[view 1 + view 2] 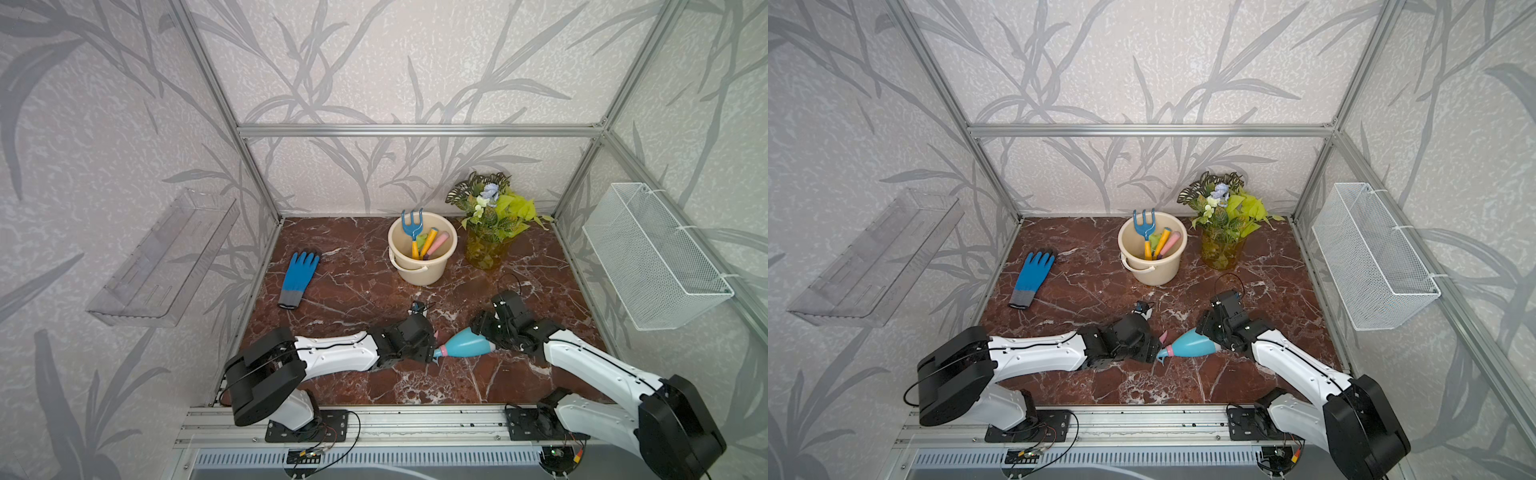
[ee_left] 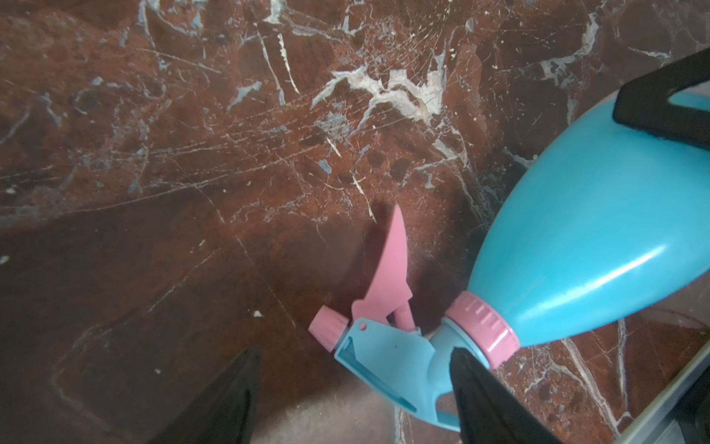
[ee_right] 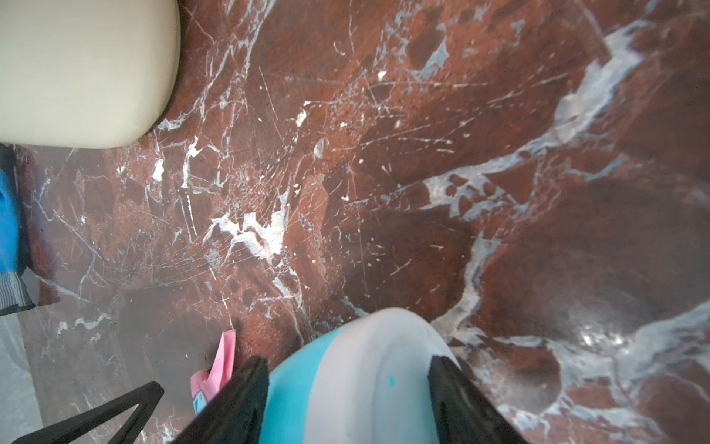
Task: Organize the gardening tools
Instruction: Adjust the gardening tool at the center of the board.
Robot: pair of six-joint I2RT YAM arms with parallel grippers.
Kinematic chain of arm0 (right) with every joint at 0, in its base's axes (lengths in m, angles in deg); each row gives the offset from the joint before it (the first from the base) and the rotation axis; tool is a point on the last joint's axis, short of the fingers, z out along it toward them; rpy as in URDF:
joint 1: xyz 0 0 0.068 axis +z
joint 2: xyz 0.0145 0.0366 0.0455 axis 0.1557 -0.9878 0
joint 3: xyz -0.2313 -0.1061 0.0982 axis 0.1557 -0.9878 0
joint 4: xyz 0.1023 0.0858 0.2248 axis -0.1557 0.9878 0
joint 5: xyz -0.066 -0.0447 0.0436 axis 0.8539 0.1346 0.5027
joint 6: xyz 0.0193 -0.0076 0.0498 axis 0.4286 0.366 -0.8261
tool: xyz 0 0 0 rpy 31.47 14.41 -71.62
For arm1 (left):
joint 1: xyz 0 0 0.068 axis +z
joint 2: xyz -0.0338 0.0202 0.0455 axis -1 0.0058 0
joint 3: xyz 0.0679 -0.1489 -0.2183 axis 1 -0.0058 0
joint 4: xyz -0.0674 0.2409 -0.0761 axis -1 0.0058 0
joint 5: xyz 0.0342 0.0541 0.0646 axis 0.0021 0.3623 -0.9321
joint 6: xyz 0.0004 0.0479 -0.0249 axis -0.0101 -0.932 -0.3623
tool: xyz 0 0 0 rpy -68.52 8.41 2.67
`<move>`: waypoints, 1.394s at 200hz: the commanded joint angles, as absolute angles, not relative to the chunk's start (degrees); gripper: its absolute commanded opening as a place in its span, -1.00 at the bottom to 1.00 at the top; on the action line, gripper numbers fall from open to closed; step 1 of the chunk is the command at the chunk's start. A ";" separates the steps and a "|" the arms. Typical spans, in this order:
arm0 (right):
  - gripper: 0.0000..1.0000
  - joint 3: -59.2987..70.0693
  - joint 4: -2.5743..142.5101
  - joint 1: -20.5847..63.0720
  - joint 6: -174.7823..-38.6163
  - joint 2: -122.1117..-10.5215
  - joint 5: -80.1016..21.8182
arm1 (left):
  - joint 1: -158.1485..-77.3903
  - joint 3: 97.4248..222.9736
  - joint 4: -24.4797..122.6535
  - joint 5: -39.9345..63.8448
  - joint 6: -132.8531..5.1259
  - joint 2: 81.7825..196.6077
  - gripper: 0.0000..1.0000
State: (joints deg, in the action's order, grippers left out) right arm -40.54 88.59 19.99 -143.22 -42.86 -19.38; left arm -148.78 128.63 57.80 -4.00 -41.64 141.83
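Spray bottle (image 1: 465, 345): you are looking at a smooth light-blue plastic teardrop with a ribbed pink collar, a pink nozzle and a thin pink trigger. It is lying on its side at the near middle of the table, between your two grippers, with its head pointing toward the left arm.
Left gripper (image 2: 353, 351): its black tapered fingers are standing wide apart and straddling the spray head. One finger (image 2: 480, 388) is sitting right at the neck, and the other is hanging clear of the nozzle.
Right gripper (image 3: 347, 359): its fingers are part open over the bottle's broad rounded end, not yet gripping it as it is lying on the marble.
Bucket (image 1: 419, 274): cream plastic, round and glossy, it is standing upright at the back middle, well apart from the bottle.
Blue fork (image 1: 412, 226): its three-tined plastic head is sticking up past the rim, with its yellow handle going down inside the bucket.
Orange-yellow handle (image 1: 429, 243) and pink handle (image 1: 438, 244): both rounded rods are leaning inside the bucket beside the fork. Their heads are hiding, so you cannot tell which tools they are.
Glove (image 1: 299, 276): blue coated palm with a grey knit cuff, it is lying flat at the left, well apart from the bucket.
Table (image 1: 353, 374): polished red-brown marble, veined white and finely scratched.
Vase (image 1: 484, 251): yellow and translucent, it is holding variegated leaves just beside the bucket.
Wire basket (image 1: 652, 257): white mesh, it is hanging on the right wall.
Clear shelf (image 1: 166, 257): transparent plastic, it is hanging on the left wall.
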 commanded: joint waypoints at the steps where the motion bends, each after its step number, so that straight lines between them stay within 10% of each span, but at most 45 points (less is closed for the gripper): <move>1: 0.44 -41.00 87.81 20.46 -144.93 -42.86 -18.82 | -148.32 127.68 58.14 -3.11 -40.49 142.06 0.56; 145: 0.66 -38.91 101.64 22.06 -138.15 -34.14 -16.48 | -148.38 123.62 58.62 17.16 -39.10 140.33 0.60; 279: 0.53 -37.10 94.70 27.60 -139.44 -41.22 -16.63 | -142.10 127.97 49.39 8.58 -40.30 146.24 0.60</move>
State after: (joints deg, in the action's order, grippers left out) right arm -39.29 94.58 26.94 -141.13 -40.02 -17.15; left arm -144.00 126.91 51.05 11.76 -39.04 144.98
